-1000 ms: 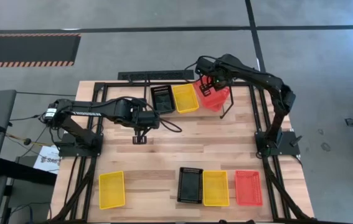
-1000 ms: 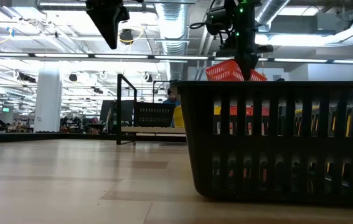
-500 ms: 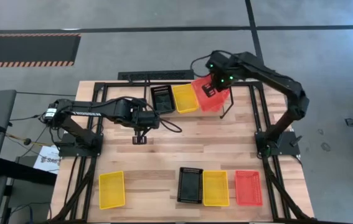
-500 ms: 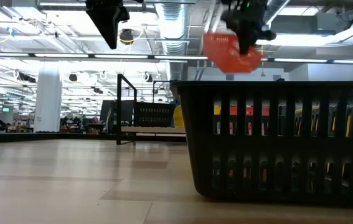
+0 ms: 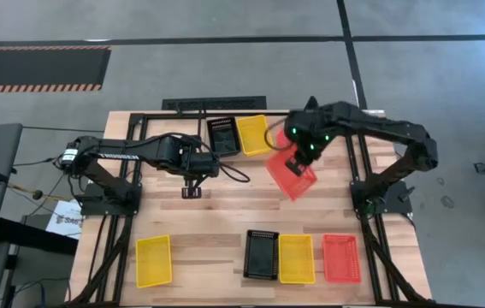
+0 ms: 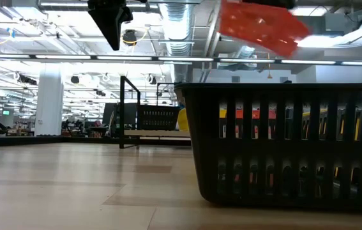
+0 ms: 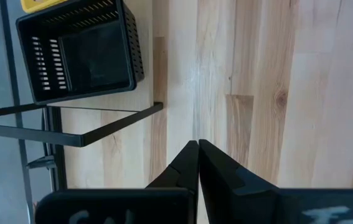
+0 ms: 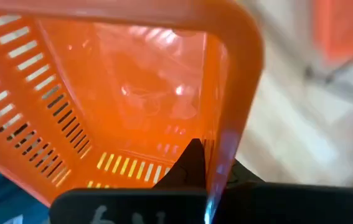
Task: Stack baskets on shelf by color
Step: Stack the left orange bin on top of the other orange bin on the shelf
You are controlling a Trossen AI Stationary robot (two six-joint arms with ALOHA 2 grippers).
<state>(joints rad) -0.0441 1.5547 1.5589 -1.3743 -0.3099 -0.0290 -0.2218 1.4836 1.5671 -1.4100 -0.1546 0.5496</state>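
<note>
Wooden desk [image 5: 225, 214] is carrying scattered baskets while the right claw [image 5: 296, 162], clamped on a red basket's [image 5: 291, 178] rim, is holding it tilted above mid-desk. Left claw [image 5: 192, 190] is hanging pressed together, empty. Basket is looking light, stiff and mesh-walled; the rim is judged the best hold.

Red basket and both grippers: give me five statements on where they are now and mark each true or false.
1. The right gripper is shut on the rim of a red basket held off the table. True.
2. The left gripper is open around a black basket. False: it is shut and empty, above bare wood, and the black basket on the shelf lies apart from it.
3. Four baskets lie along the table's near edge: yellow basket alone, then black, yellow and red side by side. True.
4. The held basket hangs level. False: the low view shows it tilted.
5. The shelf holds only red baskets. False: black and yellow sit there.
</note>
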